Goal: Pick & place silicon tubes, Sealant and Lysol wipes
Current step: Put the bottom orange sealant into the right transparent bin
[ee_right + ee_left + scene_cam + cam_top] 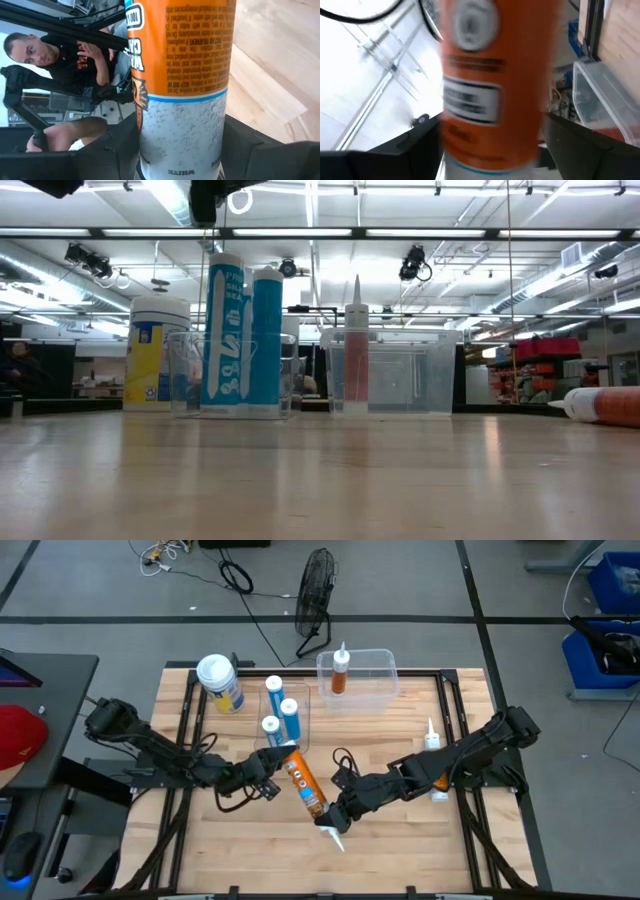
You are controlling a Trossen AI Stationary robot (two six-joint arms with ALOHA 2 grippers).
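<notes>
From overhead, a wooden desk (400, 840) carries two dark arms that reach toward the centre. Between them an orange sealant tube (304, 782) with a white nozzle end lies slanted. The left end effector (268, 778) grips the tube's upper end, beside a clear bin (303, 725) holding three slim blue tubes (281, 710) with white caps. The right end effector (332, 816) grips the same tube near its nozzle end. The Lysol wipes canister (220, 682), with a white lid and yellow label, stands near the desk's far left corner, just beside the clear bin. A second clear container (370, 675) at the far edge holds an upright orange-filled bottle (341, 672). Another white-tipped tube (433, 740) lies partly under the right arm. A black fan (315, 595) stands on the floor beyond the desk.

At desk height, the Lysol wipes canister (158, 352) stands at the left, next to the blue tubes (243, 340) in their clear bin (285, 375). The clear container (420, 370) with the nozzle-topped bottle (356, 350) sits to the right. An orange tube with a white tip (605, 405) lies at the far right edge.

From the left wrist, the orange sealant tube (490, 85) fills the view, clamped between the two dark fingers (415, 145); the clear container (600, 100) shows beyond.

From the right wrist, the sealant tube (182, 85), orange over a white band, sits clamped between the dark fingers (250, 145). A person (75, 55) in a dark shirt sits in the room behind.
</notes>
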